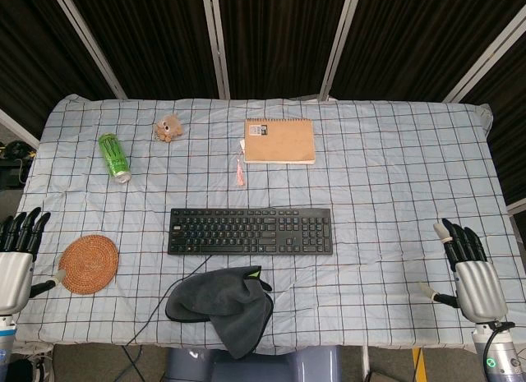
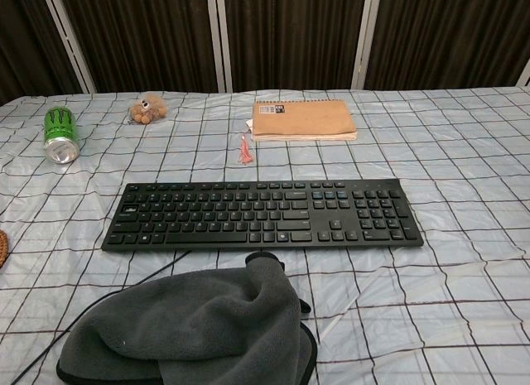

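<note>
Dark curtains hang behind the checked tablecloth (image 1: 394,152). The left hand (image 1: 16,263) hovers empty, fingers straight and apart, just beside the woven coaster (image 1: 89,264), left of the black keyboard (image 1: 251,231). Far right of the keyboard, the right hand (image 1: 470,271) is likewise spread. The green can's (image 2: 60,133) lettering is unreadable.

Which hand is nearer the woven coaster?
Left. The left hand sits just beside the woven coaster at the table's near-left edge; the right hand is across the table, past the keyboard.
</note>
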You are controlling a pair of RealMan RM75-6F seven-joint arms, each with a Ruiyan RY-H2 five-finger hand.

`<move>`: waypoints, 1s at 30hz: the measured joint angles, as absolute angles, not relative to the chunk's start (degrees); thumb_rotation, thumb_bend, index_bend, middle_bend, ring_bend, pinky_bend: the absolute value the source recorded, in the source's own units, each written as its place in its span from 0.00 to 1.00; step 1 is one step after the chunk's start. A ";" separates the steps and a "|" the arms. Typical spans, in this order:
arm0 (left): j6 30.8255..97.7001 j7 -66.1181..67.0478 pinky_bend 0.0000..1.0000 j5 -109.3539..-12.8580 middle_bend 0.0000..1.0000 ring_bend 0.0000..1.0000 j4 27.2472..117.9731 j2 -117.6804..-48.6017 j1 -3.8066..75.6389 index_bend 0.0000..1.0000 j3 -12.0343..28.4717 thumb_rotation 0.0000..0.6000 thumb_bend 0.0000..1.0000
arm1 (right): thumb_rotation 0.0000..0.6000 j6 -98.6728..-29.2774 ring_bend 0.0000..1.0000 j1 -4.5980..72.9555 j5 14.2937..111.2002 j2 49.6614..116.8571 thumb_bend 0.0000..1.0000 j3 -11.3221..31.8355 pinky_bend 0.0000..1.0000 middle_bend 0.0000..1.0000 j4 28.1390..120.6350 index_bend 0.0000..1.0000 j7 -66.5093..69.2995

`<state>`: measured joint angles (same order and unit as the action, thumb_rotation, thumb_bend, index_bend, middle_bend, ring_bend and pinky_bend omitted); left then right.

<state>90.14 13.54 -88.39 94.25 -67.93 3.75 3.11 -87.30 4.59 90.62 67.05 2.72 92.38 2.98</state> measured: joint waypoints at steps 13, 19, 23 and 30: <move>90.11 14.01 0.00 -88.57 0.00 0.00 94.44 -67.84 3.64 0.00 2.84 1.00 0.03 | 1.00 -87.27 0.00 4.48 90.63 66.73 0.07 2.55 0.00 0.00 92.73 0.00 3.20; 89.23 13.91 0.00 -87.96 0.00 0.00 95.05 -67.67 3.89 0.00 2.88 1.00 0.03 | 1.00 -86.85 0.00 4.62 90.21 66.79 0.07 2.67 0.00 0.00 92.84 0.00 3.07; 88.95 14.26 0.00 -87.98 0.00 0.00 96.37 -67.28 4.12 0.00 2.95 1.00 0.05 | 1.00 -86.68 0.00 4.69 90.26 66.85 0.07 2.60 0.00 0.00 92.95 0.00 3.01; 86.28 17.91 0.26 -86.89 0.48 0.35 102.03 -65.99 6.28 0.00 4.37 1.00 0.43 | 1.00 -86.74 0.00 4.47 89.68 66.61 0.07 2.68 0.00 0.00 93.37 0.00 3.78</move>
